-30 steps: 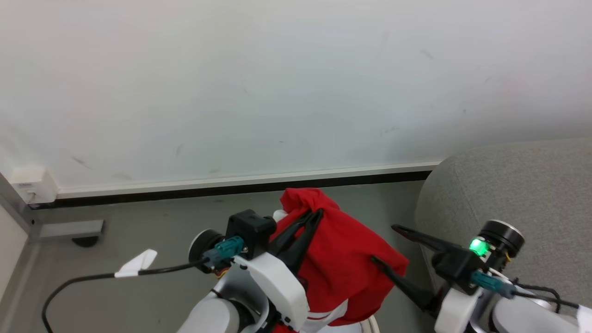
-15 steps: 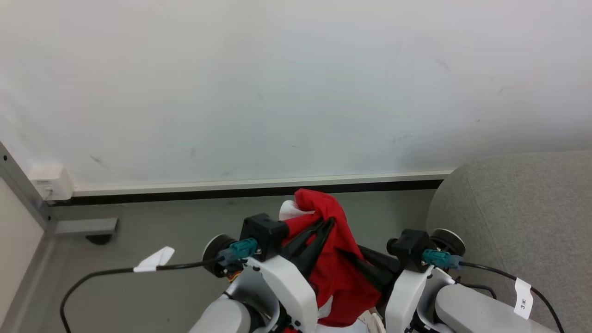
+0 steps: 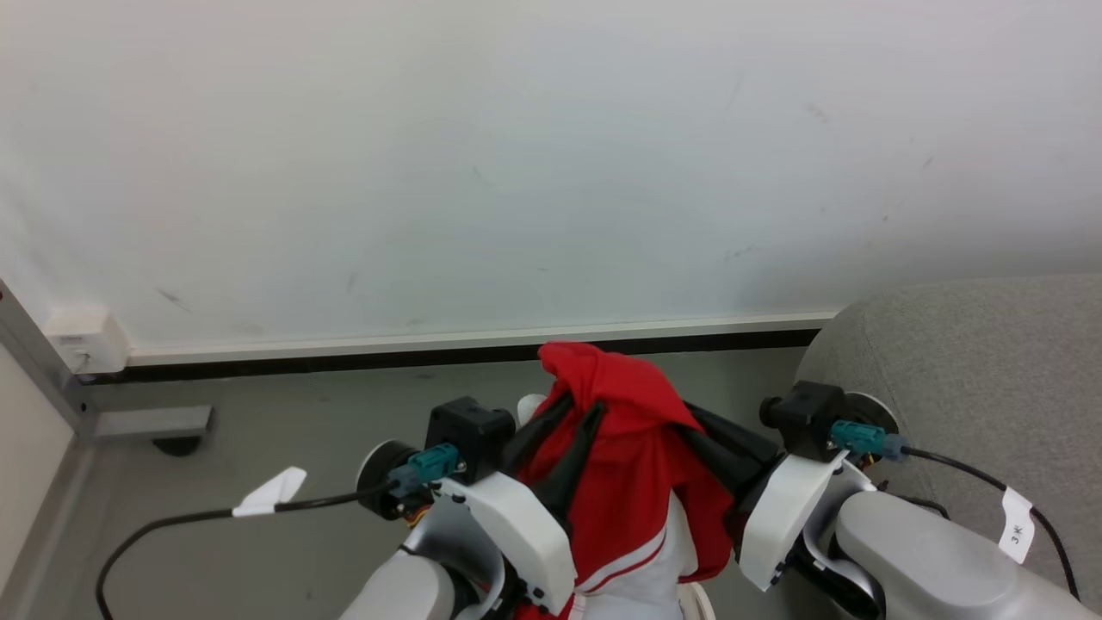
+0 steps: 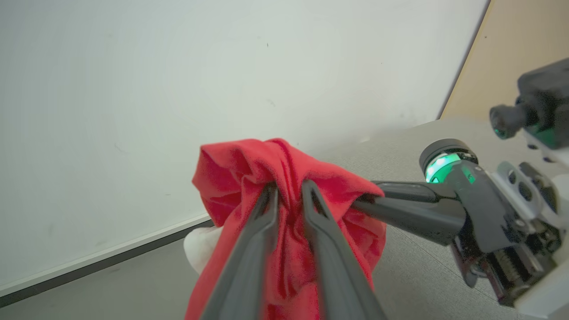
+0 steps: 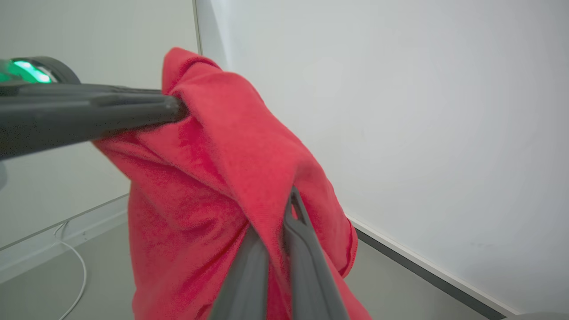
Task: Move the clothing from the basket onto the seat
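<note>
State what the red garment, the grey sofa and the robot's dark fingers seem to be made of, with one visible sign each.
Red garment: soft matte fabric, perhaps fleece; it bunches and drapes with a fuzzy surface.
Grey sofa: woven upholstery cloth; fine speckled weave.
Dark fingers: probably matte plastic, possibly coated metal; smooth, rigid, faint sheen.

A small white tag [image 3: 1017, 527] hangs on the black cable [image 3: 951, 465] of the right arm [image 3: 913, 551]. It shows a 3 and a small mark like a star, turned sideways.
</note>
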You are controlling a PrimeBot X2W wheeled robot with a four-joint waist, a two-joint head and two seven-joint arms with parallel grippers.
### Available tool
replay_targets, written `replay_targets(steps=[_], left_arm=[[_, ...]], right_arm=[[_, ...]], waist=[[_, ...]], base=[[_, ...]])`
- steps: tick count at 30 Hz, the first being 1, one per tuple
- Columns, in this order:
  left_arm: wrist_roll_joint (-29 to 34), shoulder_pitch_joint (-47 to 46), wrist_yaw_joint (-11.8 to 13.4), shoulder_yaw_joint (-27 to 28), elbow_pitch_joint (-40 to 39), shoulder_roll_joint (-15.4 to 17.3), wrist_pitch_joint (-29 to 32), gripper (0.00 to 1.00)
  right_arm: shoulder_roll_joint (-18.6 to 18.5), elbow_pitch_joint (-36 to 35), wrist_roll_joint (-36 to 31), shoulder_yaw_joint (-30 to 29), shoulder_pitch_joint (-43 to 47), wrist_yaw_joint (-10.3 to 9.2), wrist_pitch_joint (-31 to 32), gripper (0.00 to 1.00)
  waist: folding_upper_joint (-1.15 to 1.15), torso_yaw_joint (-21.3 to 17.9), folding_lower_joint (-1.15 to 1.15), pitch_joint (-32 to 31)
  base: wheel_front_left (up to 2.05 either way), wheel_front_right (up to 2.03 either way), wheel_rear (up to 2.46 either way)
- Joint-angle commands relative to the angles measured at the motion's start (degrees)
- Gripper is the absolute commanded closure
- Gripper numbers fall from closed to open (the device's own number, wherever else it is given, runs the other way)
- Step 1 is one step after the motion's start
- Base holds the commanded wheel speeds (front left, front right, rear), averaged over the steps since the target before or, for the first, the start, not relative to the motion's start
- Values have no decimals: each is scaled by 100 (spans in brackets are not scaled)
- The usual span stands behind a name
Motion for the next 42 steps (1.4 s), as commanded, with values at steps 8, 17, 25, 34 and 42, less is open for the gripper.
replay_targets(steps=[8, 17, 25, 34, 42], left_arm=[[63, 116, 89, 18, 192, 63, -350, 0], [75, 234, 57, -143, 440, 14, -633, 0], [3, 264, 94, -219, 502, -40, -711, 0], [-24, 257, 146, -261, 386, -26, -728, 0], [-68, 108, 124, -363, 318, -60, -690, 0]], right_arm=[[-258, -157, -276, -791, 95, -14, -43, 100], [-450, -317, -567, -1439, 238, -14, -44, 100], [-540, -381, -700, -1720, 292, -14, -44, 100], [-714, -469, -775, -1994, 343, -14, -44, 100], [-870, -553, -809, -2225, 420, -14, -44, 100]], waist=[[-1, -57, 0, 27], [-1, -283, 0, 112], [-1, -671, 0, 157], [-1, -1435, 0, 297], [-1, -2197, 0, 488]], base=[[0, 0, 0], [0, 0, 0], [0, 0, 0], [0, 0, 0], [0, 0, 0]])
